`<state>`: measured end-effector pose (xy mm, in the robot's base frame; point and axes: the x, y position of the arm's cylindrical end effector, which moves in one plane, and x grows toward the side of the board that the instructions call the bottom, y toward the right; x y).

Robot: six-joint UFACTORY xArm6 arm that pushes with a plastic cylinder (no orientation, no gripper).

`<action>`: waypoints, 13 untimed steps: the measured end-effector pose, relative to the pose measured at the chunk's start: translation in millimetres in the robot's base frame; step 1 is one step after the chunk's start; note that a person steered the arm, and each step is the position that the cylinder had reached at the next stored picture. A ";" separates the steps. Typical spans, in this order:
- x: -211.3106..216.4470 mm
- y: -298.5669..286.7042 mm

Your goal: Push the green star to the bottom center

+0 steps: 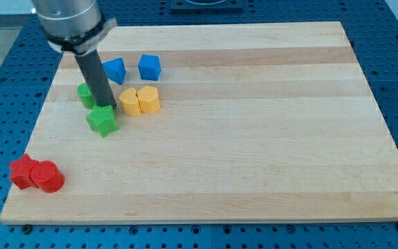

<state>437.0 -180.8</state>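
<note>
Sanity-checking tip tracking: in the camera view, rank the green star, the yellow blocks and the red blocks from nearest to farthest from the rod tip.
My tip is at the green star's upper edge.
1. Green star: touching or almost, just below the tip.
2. Yellow blocks: a pair to the tip's right.
3. Red blocks: a pair at the board's bottom-left corner, farthest.

Landmark: green star [102,120]. Toward view's bottom and right of it, table [254,166] lies open. Yellow blocks [140,101] just right-above; red blocks [36,174] well off to bottom-left.

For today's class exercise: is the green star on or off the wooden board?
On: the green star lies flat on the board, with my tip at its upper edge.
</note>
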 end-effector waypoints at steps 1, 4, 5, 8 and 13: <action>3.3 3.3; 35.0 -38.5; 52.3 18.3; 37.0 77.5; 94.1 163.1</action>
